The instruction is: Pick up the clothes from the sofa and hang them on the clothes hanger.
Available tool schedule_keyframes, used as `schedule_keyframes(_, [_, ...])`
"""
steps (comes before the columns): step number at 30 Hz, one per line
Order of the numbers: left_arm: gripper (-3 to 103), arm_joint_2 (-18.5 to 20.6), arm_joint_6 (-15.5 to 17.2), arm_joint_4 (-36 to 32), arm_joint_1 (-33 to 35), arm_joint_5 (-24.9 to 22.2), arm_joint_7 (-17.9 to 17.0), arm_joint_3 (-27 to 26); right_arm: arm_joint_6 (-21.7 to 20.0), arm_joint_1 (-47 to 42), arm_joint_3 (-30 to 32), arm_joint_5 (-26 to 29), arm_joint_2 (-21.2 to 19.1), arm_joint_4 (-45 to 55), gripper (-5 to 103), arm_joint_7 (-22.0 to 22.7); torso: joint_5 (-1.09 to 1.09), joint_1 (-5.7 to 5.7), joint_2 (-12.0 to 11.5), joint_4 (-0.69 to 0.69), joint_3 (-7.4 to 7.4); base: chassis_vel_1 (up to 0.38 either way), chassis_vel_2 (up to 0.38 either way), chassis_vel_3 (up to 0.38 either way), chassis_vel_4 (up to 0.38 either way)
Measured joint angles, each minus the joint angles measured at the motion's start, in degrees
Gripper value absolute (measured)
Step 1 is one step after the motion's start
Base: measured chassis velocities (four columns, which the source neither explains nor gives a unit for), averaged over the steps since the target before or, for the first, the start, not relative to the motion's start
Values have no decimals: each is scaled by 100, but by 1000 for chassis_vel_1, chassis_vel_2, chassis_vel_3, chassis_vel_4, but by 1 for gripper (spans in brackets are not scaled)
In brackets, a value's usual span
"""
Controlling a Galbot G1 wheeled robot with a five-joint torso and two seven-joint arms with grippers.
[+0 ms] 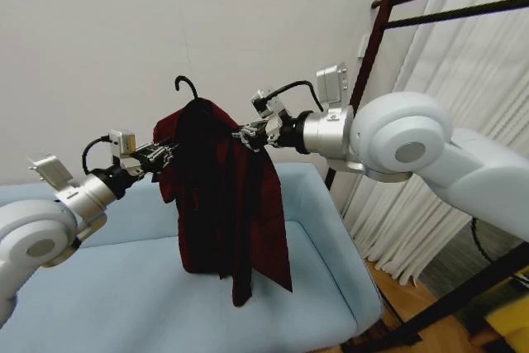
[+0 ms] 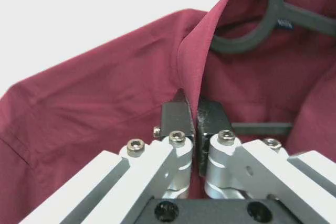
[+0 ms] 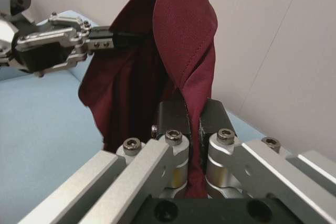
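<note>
Left gripper (image 1: 169, 153): fingers pinched shut on a fold at one shoulder of the shirt.
Right gripper (image 1: 246, 136): fingers closed tight on a fold at the other shoulder.
Shirt (image 1: 223, 204): dark red, held up between both grippers, hanging over the sofa.
Hanger (image 1: 188, 84): black, inside the collar, hook poking up.
Sofa (image 1: 124, 287): pale blue, beneath.
Clothes rack (image 1: 372, 47): dark frame, right of the sofa, by the curtain (image 1: 397, 229).

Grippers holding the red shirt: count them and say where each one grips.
2. The left gripper is shut on the red shirt at its left side; the right gripper is shut on its right side. Both hold it above the sofa.
</note>
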Motion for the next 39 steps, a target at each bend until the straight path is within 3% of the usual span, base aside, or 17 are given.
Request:
schedule_keyframes(11, [0,193,67,294,-541,-162,-134,2,9,-314,15,-406,-171,219,2,-311,0,0,0,-1,0,0,0,0,0])
schedule_keyframes(21, [-2,118,319,-65,-268,-127,2,-120,64,-314,51,-458,-102,66,2,-211,0,0,0,0,0,0,0,0,0])
schedule_keyframes(25, [19,76,349,-105,-270,-16,21,-80,89,-223,96,-337,-36,-20,2,-52,0,0,0,0,0,0,0,0,0])
schedule_keyframes(31, [36,18,371,-45,-260,12,-44,-95,93,-114,217,104,47,-30,2,521,0,0,0,0,0,0,0,0,0])
schedule_keyframes(33, [46,-13,381,-41,-240,12,-64,-145,93,-25,284,356,96,-68,2,827,0,0,0,1,0,0,0,0,0])
schedule_keyframes(36, [51,-36,380,-47,-217,2,-86,-205,92,96,323,480,107,-135,2,939,0,0,0,0,0,0,0,0,0])
schedule_keyframes(39, [68,-114,370,-52,-163,-25,-145,-326,66,309,365,597,84,-273,2,1055,0,0,0,0,0,0,0,0,0])
